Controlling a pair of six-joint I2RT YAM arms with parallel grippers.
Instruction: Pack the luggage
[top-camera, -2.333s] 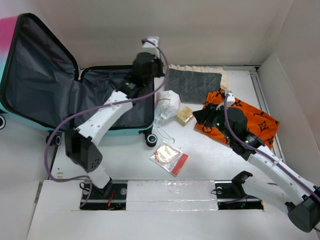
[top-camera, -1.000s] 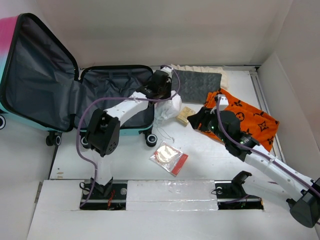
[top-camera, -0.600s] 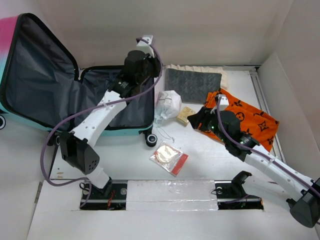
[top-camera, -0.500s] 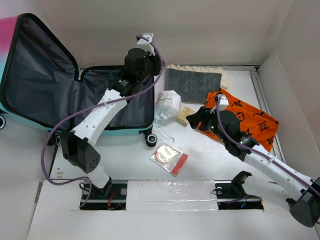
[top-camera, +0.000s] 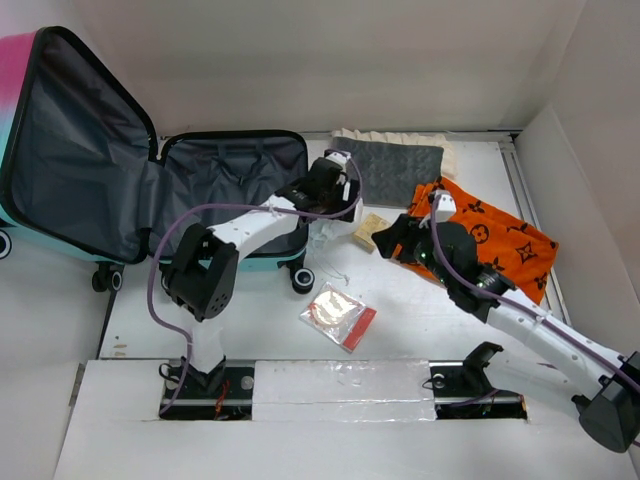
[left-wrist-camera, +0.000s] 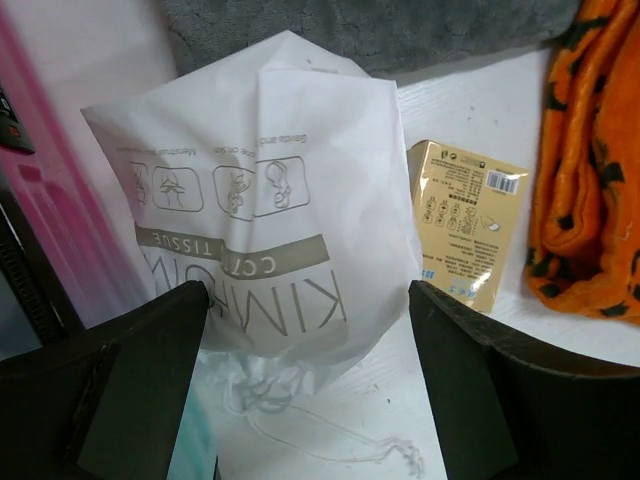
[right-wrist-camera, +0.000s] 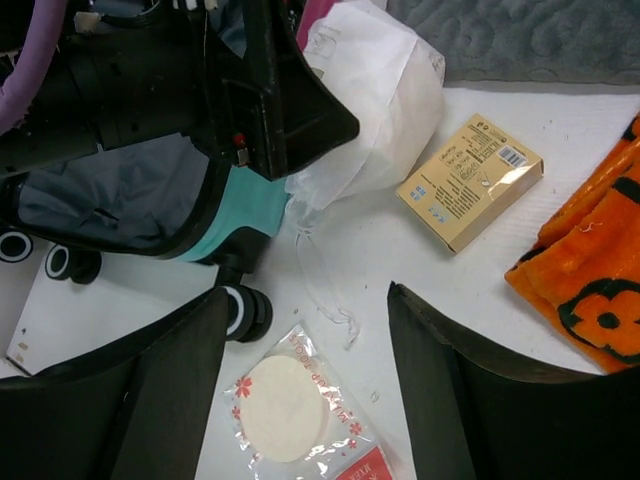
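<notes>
White tabletop, white walls round it. Luggage lies open at far L: lid propped up w/ dark grey lining showing, base half flat on table, black wheels on its near side. L arm reaches across base's near-R corner, so that rim is partly hidden in top view.

L gripper hangs over white drawstring bag, jaws spread wide w/ bag btwn them. Fingers sit at bag's two sides; can't tell if they touch it. Bag has grey print, part reads "TISSUE". It sits just beside luggage's R wall, pink shell right next to it in L wrist view. Bag's cord trails loose on table on near side.

Tan box lies flat just R of bag, barcode up, near but apart. Orange cloth w/ black print lies crumpled R of box. Grey mat is at far side behind bag & box, on top of cream cloth. Clear packet w/ round pale pad & red edge lies on near side, well apart from bag.

R gripper is open & empty above table, at box's R edge in top view. R arm's wrist covers orange cloth's L edge in top view.
</notes>
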